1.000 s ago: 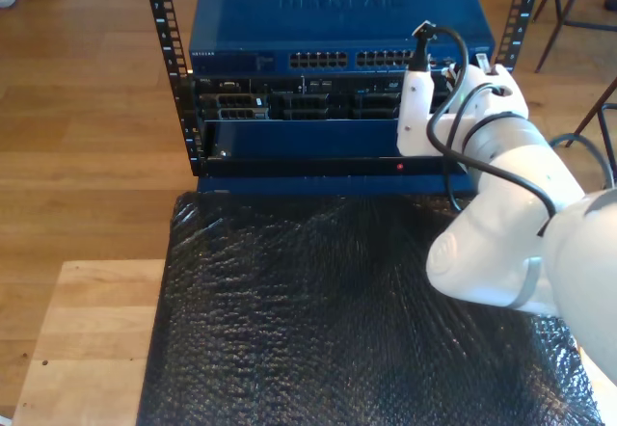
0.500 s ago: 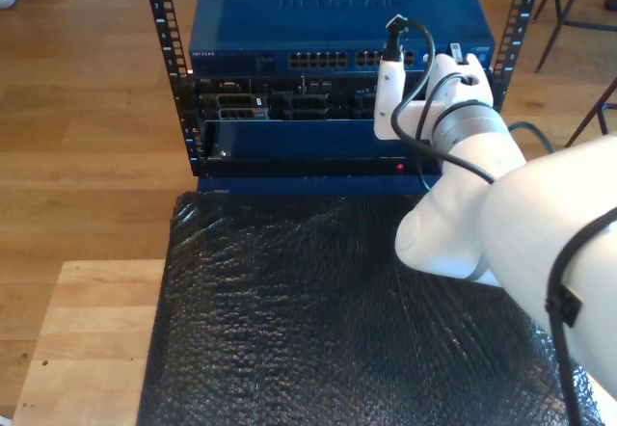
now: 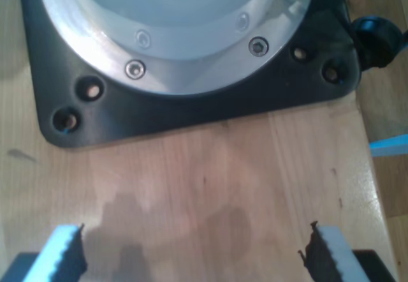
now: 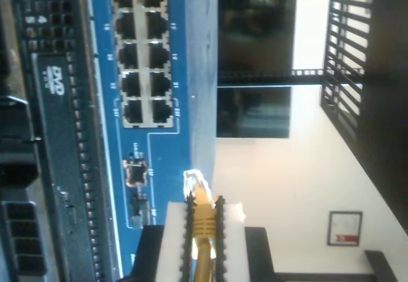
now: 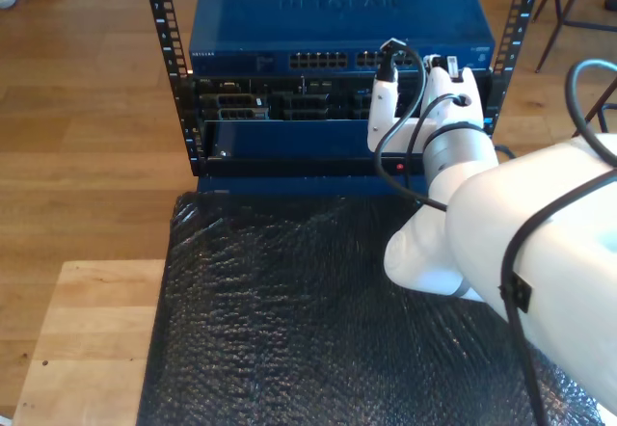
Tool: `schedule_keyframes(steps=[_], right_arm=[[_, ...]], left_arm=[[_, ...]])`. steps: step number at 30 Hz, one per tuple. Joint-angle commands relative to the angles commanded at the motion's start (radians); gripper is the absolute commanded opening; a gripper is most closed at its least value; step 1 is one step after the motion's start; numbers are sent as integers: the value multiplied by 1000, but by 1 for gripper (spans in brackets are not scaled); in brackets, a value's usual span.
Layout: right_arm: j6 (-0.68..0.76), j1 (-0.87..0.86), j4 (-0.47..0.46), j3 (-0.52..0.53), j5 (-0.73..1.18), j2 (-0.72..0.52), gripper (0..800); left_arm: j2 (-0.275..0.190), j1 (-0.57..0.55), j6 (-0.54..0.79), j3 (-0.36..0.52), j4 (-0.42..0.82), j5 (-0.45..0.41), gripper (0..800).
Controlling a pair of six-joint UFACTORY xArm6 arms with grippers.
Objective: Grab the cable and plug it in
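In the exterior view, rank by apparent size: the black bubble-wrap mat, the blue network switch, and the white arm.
1. Black bubble-wrap mat, the largest area in frame.
2. White arm. It covers clearly more area than the switch, and it is nearer the camera and cut off by the frame edge.
3. Blue network switch.

Crinkly glossy black wrap, wooden floor.

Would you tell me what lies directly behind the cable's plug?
Behind the cable plug, held in my second gripper, is the blue network switch face with its port block. The gripper body covers what is beneath it.
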Motion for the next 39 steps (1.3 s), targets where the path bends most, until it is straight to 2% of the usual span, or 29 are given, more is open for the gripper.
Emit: schedule_keyframes(steps=[13, 24, 39], right_arm=[[2, 20, 0, -18, -89, 60, 0], [5, 20, 0, -103, -120, 147, 0], [51, 20, 3, -141, -146, 183, 0]], left_arm=[[0, 0, 0, 0, 0, 0, 800], [0, 0, 0, 0, 0, 0, 800], [0, 0, 0, 0, 0, 0, 800]])
